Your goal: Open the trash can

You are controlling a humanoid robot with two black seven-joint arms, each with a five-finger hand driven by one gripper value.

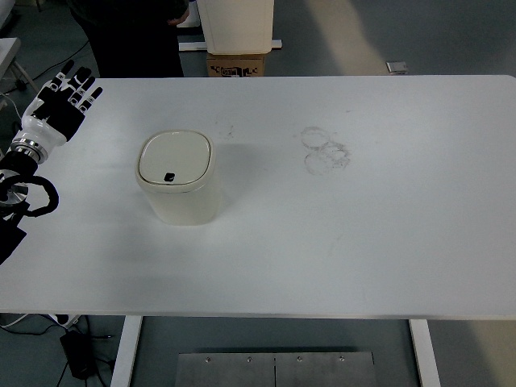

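Observation:
A cream trash can (177, 179) stands on the white table (363, 242), left of centre. Its lid (175, 157) lies flat and closed, with a small black push button (169, 176) at the near edge. My left hand (63, 101) hovers over the table's far left corner, well to the left of the can, fingers spread and holding nothing. The right arm does not show.
A person in dark clothes (133, 36) stands behind the table's far edge at the left. A cardboard box (236, 64) and a white cabinet (235, 24) sit on the floor beyond the table. Faint ring marks (324, 151) stain the tabletop's centre.

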